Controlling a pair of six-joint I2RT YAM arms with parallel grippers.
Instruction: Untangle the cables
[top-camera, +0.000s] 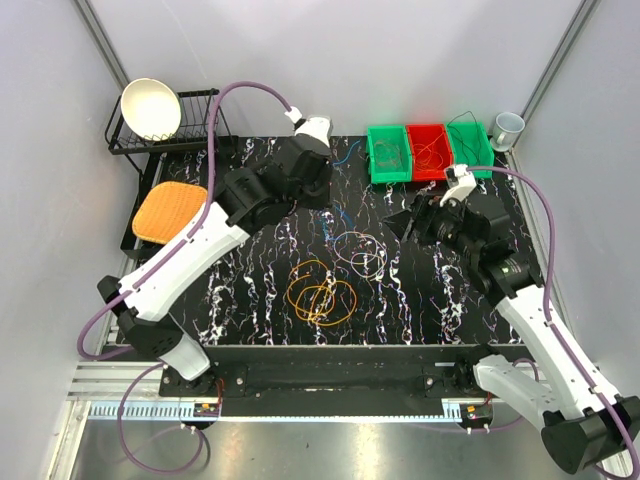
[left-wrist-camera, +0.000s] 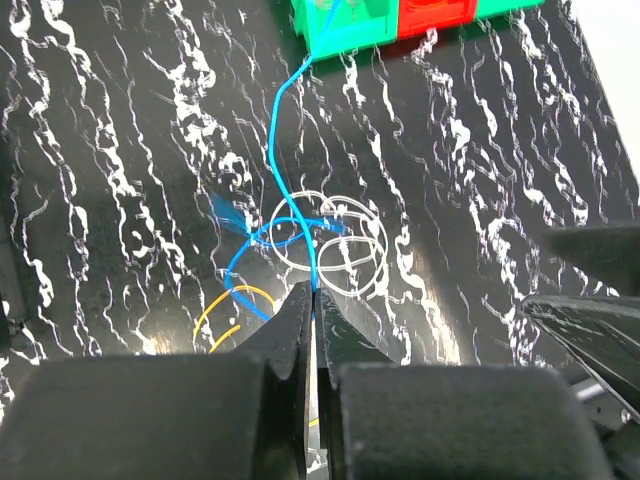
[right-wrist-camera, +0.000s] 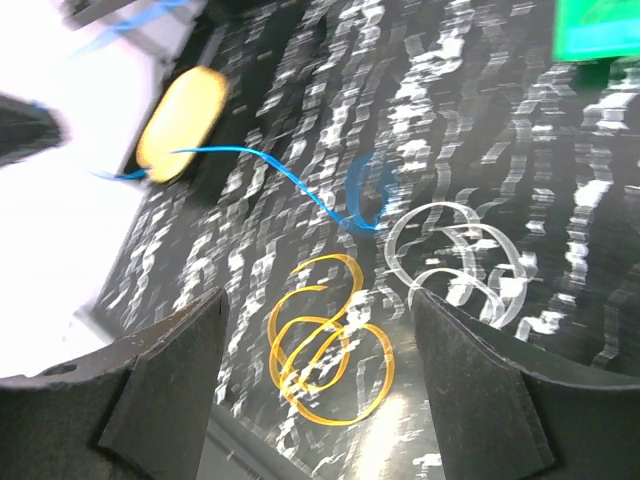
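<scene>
The black marbled table (top-camera: 450, 310) fills the scene. The left arm (top-camera: 200, 250) reaches to the far middle. The left claw (left-wrist-camera: 312, 300) is pinched fully together on the blue cable (left-wrist-camera: 278, 130), which runs from its tips far across the table to beside the left green bin (left-wrist-camera: 345, 30). The right arm (top-camera: 530, 310) stretches in from the near right. The right claw (right-wrist-camera: 318, 296) stands wide apart with nothing in it, hanging just right of the pale loops (right-wrist-camera: 330, 350).

A wire rack (top-camera: 200, 120) at the far left holds a white bowl (top-camera: 150, 107), with an orange pad (top-camera: 168, 212) just near of it. Far right of centre, a red bin (top-camera: 430, 152) sits between two green ones, each holding thin wires; a cup (top-camera: 508, 127) stands to their right.

The orange loops lie at mid-table, with pale loops (top-camera: 360, 250) just to their far right. The blue cable crosses the pale loops.
</scene>
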